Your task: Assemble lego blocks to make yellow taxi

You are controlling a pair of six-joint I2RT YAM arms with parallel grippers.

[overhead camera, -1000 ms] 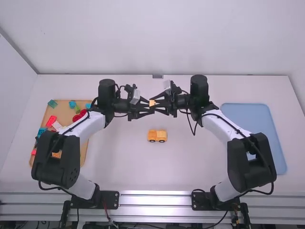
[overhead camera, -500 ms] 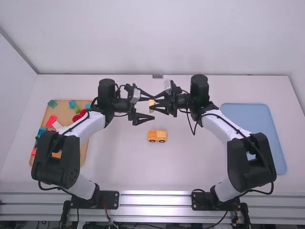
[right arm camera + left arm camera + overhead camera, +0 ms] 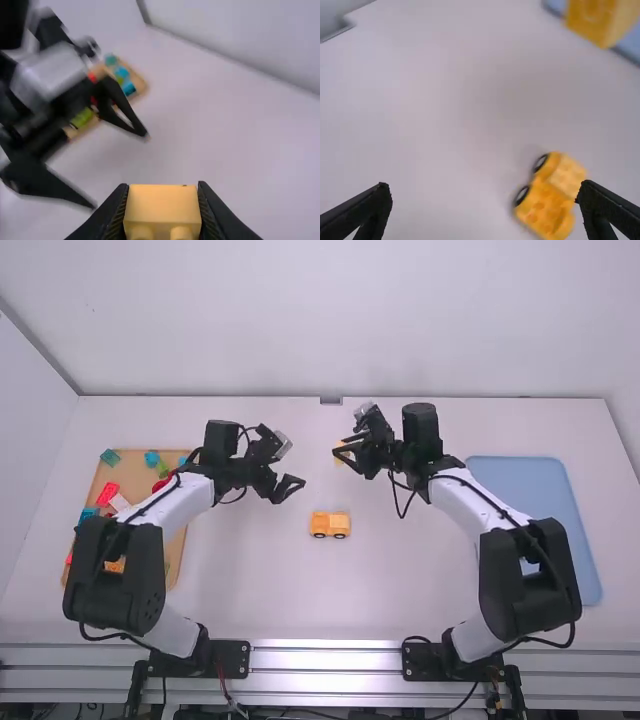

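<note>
pinching a yellow block between the right fingers.

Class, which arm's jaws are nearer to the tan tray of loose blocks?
Left. The left arm has its open jaws to the right of the tray; the right arm has its jaws farther right, closed on a yellow block.

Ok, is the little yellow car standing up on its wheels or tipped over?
Upright. The yellow car sits on the table with its studs facing up and black wheels low along its side.
</note>
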